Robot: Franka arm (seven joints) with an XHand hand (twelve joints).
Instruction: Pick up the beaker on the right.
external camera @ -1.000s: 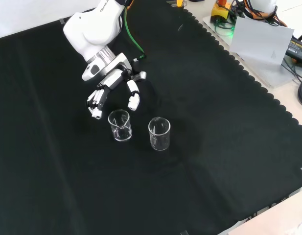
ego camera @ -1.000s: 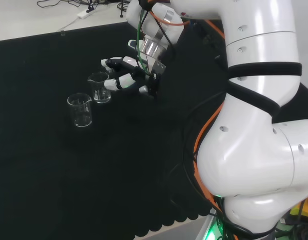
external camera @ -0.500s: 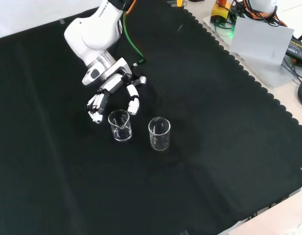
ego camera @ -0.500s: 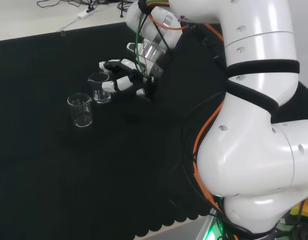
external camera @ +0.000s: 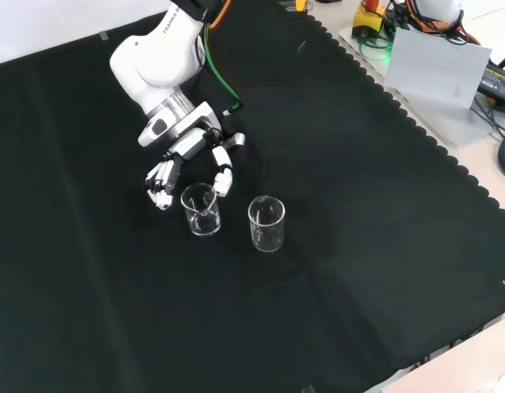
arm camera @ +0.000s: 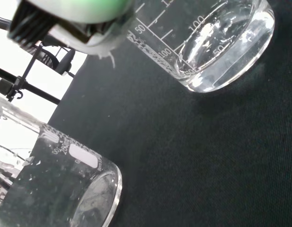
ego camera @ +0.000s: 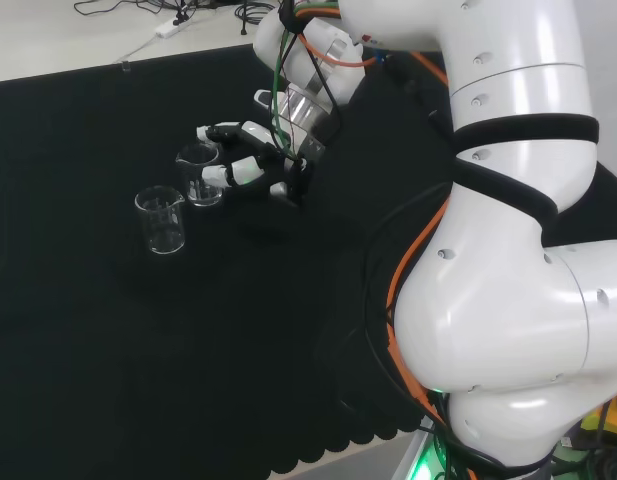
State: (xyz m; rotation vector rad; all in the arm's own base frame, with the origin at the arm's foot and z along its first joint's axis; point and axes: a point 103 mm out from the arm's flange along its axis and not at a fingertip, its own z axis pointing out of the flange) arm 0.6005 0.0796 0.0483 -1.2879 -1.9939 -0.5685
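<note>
In the head view, two clear beakers are seen on the black cloth (ego camera: 78, 350): the left beaker (ego camera: 161, 220) nearer, the right beaker (ego camera: 199, 174) farther and upright. Immediately to its right the hand (ego camera: 250, 160) is held, fingers (ego camera: 220, 174) spread and lightly bent around the glass, nothing yet grasped; contact cannot be told. Graduation marks are seen on both; printed writing is left unread.
</note>
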